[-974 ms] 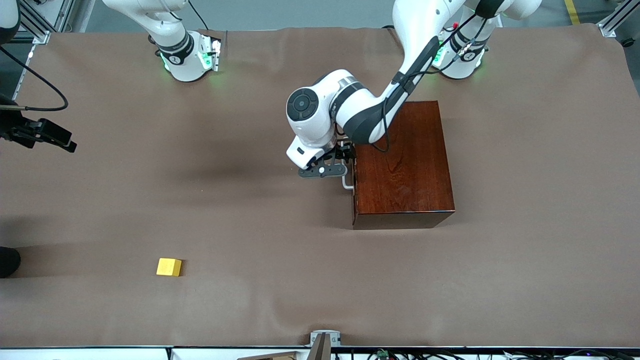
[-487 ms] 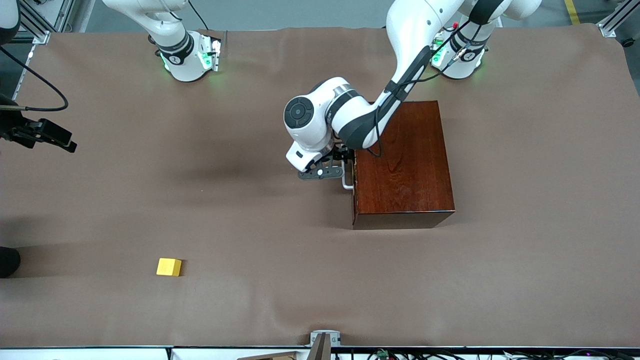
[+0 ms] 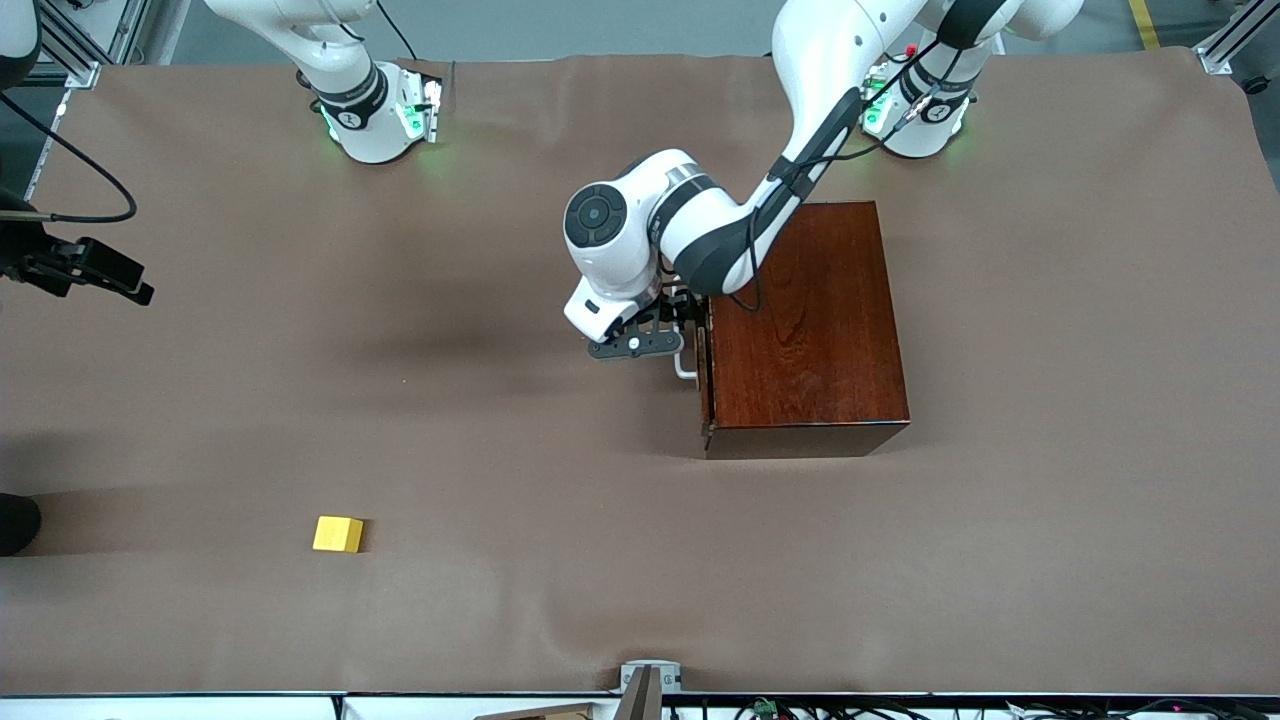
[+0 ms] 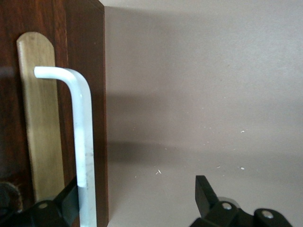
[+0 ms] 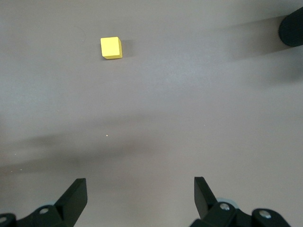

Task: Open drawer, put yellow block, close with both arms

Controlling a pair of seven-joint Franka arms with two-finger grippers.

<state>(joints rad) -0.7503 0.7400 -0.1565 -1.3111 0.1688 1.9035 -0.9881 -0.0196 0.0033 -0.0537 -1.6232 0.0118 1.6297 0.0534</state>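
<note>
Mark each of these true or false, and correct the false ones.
1. The left gripper is at the drawer's white handle. True.
2. The yellow block lies inside the drawer. False: it lies on the brown table cover, toward the right arm's end.
3. The right gripper is open and holds nothing. True.
4. The yellow block is farther from the front camera than the wooden box. False: it is nearer.

A brown cloth-covered surface (image 3: 520, 420) carries two things. A dark reddish-brown wooden box (image 3: 805, 330) sits toward the left arm's end. A small yellow block (image 3: 338, 534) lies well apart from it, nearer the front camera, toward the right arm's end.
</note>
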